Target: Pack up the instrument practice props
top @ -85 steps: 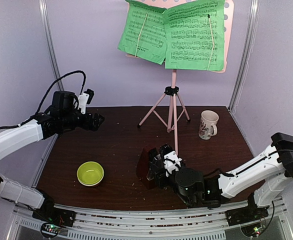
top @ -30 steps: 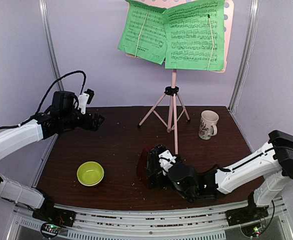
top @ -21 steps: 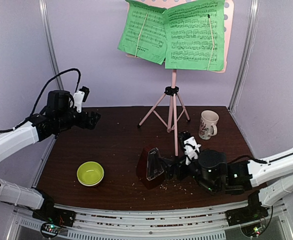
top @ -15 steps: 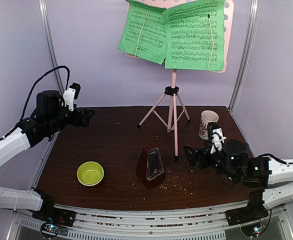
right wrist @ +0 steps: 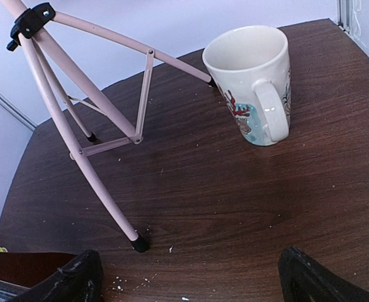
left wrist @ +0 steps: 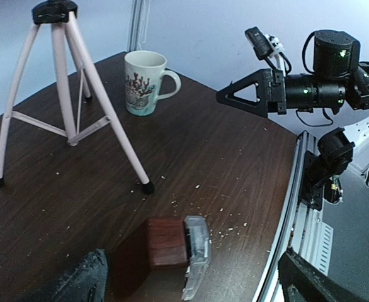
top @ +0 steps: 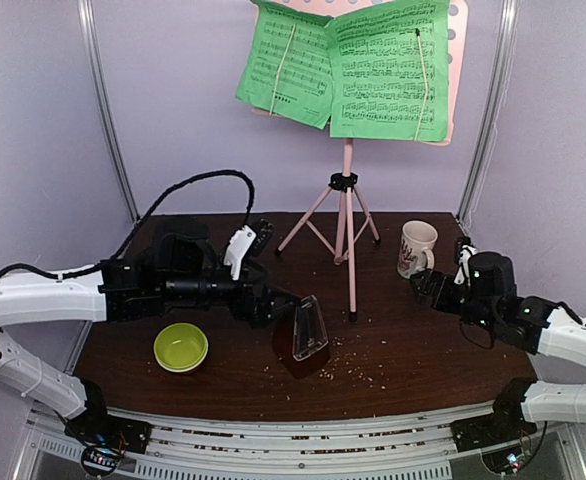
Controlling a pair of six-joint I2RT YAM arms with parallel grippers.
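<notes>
Dark table (top: 413, 350), green pages (top: 383, 70) seen only from above, left tool (top: 276, 301) apart near metronome (left wrist: 167, 242), right tool (top: 423, 285) apart.

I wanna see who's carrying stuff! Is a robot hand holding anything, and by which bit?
Nothing is held. The left gripper is open by the metronome; the right gripper is open near the mug.

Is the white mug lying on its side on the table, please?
No, the white mug stands upright on the table, with its open mouth facing up.
</notes>
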